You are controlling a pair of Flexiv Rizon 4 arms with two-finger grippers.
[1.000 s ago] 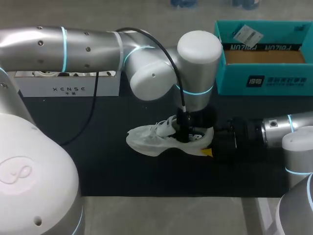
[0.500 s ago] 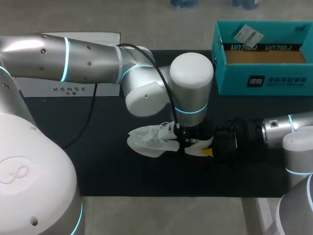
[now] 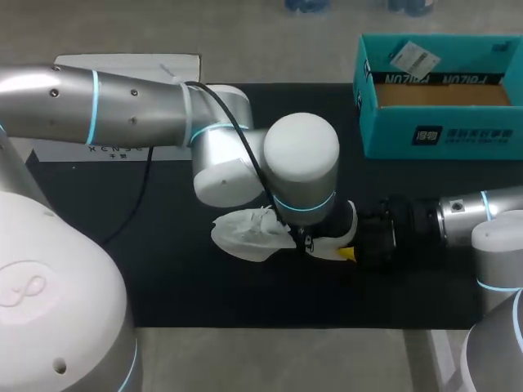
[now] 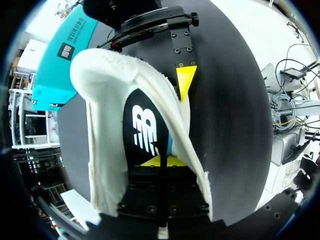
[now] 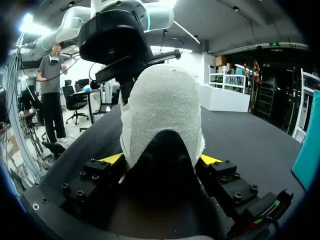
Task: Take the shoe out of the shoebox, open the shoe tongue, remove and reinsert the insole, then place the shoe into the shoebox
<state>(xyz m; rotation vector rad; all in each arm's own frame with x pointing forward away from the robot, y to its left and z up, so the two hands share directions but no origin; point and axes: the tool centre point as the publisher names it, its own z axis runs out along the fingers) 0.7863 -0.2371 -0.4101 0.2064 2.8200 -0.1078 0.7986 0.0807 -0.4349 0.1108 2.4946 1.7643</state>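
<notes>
A white shoe (image 3: 243, 233) lies on the black mat, toe to the left. My right gripper (image 3: 347, 234) is shut on its heel; in the right wrist view the heel (image 5: 162, 105) fills the space between the right gripper's (image 5: 161, 160) yellow tips. My left arm reaches over the shoe from the left, and my left gripper (image 3: 304, 242) points down into its opening. In the left wrist view the left gripper (image 4: 160, 161) is shut, tips together against the black insole (image 4: 142, 130) inside the shoe (image 4: 100, 125). Whether it pinches the insole is hidden. The teal shoebox (image 3: 441, 135) stands open at the back right.
A white box (image 3: 122, 65) sits at the back left, partly behind my left arm. A white card (image 3: 413, 57) lies in the shoebox. The black mat (image 3: 163, 278) has free room in front of and left of the shoe.
My left arm has swung forward and lower over the shoe, and its fingers have closed inside the opening. The right arm and the heel it holds have stayed put.
</notes>
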